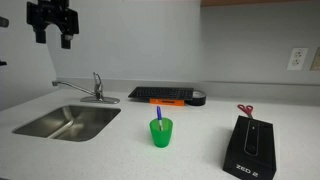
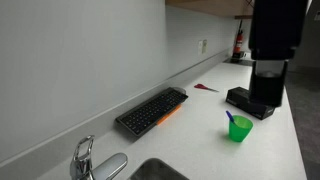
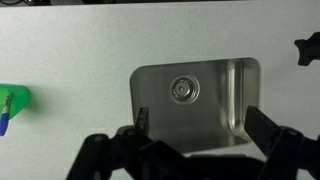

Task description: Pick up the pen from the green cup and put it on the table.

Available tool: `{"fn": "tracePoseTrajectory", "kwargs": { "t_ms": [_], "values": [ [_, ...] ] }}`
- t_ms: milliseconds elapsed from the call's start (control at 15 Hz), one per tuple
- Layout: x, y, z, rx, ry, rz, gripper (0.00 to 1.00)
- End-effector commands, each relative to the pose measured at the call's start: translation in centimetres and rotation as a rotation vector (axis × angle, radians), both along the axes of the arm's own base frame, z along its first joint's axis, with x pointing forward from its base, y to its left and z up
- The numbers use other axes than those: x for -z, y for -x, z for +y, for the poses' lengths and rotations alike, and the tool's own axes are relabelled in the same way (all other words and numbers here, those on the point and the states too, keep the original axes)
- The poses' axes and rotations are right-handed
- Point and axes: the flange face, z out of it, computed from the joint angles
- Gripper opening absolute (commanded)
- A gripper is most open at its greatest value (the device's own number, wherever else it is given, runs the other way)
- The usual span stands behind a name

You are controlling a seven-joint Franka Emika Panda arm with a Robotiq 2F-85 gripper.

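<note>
Pen [image 1: 158, 116] stands in green cup [image 1: 161, 133], well apart from seemingly spread gripper [image 1: 54, 40].

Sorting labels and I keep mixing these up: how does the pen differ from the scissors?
The pen is blue; the scissors have red handles. The pen stands leaning in the green cup; the scissors lie flat on the table. Both are slim, and neither is held by the gripper.
</note>
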Motion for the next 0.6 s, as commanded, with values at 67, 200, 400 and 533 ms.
{"fn": "tracePoseTrajectory", "kwargs": {
  "t_ms": [67,200,400,533],
  "values": [
    [0.0,0.0,0.0,0.000,0.000,0.002,1.00],
    [0.1,-0.1,0.0,-0.006,0.008,0.003,1.00],
    [1.3,-0.5,-2.1,-0.004,0.129,0.016,1.00],
    [2.8,-1.0,-4.8,0.006,0.199,0.038,1.00]
  ]
}}
